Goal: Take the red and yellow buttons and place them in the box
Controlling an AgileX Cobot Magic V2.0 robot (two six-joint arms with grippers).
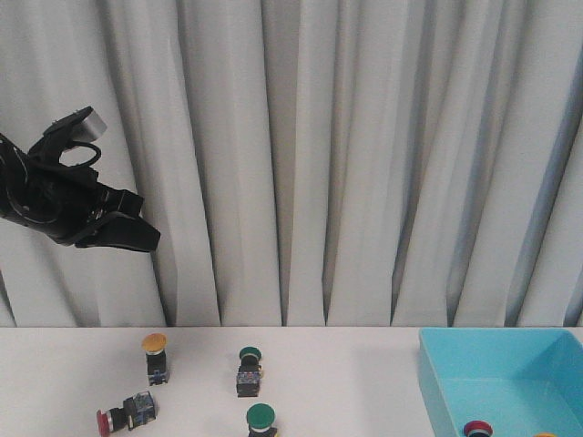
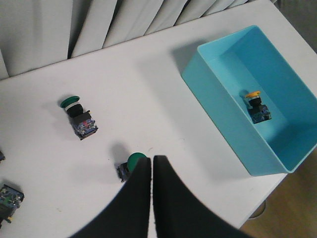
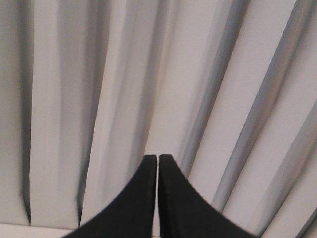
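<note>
White desk [image 1: 346, 382] strewn with switches: yellow button [image 1: 155, 357] upright at front-view left, red button [image 1: 126, 414] on its side below it, two green buttons [image 1: 250, 369] in the middle. Turquoise box [image 1: 437, 391] at right near the desk edge, holding a yellow button [image 2: 256, 105] and a red cap [image 1: 477, 428] cut off by the frame. Left gripper [image 2: 151, 171] raised high before grey curtain [image 1: 364, 155], pressed together, empty. Right gripper [image 3: 158, 166] likewise closed, facing curtain. Bare desk between green buttons and box.

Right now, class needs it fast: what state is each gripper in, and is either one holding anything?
Left gripper: closed, holding nothing, raised above the table.
Right gripper: closed, holding nothing, facing the curtain.
</note>
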